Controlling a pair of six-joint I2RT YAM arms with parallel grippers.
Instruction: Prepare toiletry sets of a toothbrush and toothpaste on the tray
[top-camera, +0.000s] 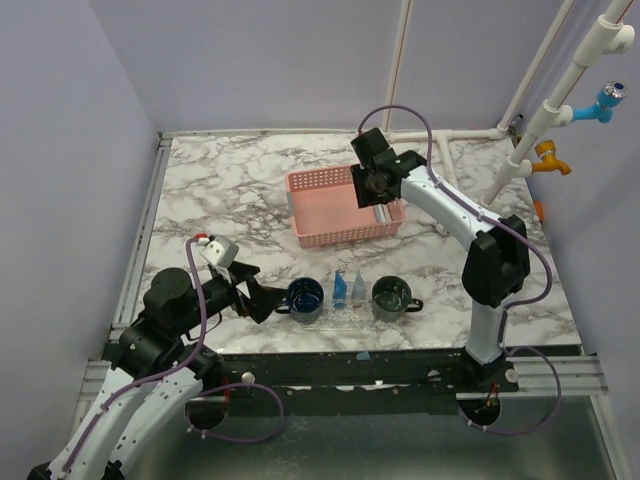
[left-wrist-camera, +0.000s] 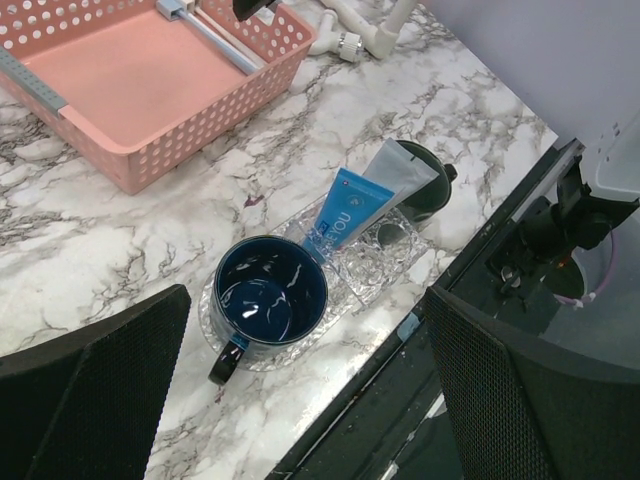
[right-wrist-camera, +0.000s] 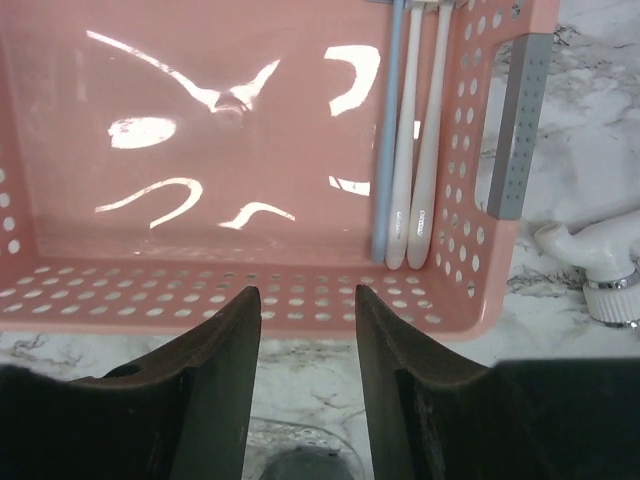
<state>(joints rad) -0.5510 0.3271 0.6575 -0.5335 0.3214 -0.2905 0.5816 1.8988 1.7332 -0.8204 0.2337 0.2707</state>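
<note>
Your right pincer (right-wrist-camera: 305, 295) hung over the pink basket (top-camera: 330, 225) with its jaws parted and nothing between them, so it was released. In your right wrist view the light-blue toothbrush (right-wrist-camera: 387, 140) lay flat on the basket floor, near the wall with the grey handle (right-wrist-camera: 512, 120). Two white toothbrushes (right-wrist-camera: 430, 140) lay just beside it, between it and that wall, all three parallel. Your left pincer (top-camera: 268, 298) was spread wide and gripped nothing. It sat well above the near-left part of the counter (top-camera: 220, 190), pointed toward the navy mug (left-wrist-camera: 270, 290). That mug stood upright on one end of the clear tray (left-wrist-camera: 385, 265), its handle turned toward your left wrist camera. The dark green mug (top-camera: 392, 296) stood at the tray's far end, though you could not tell from these views whether it was on the tray or just past it. Between the mugs, on the tray, were a blue tube (left-wrist-camera: 345, 215) next to the navy mug and a grey tube (left-wrist-camera: 400, 172) nearer the green one.
</note>
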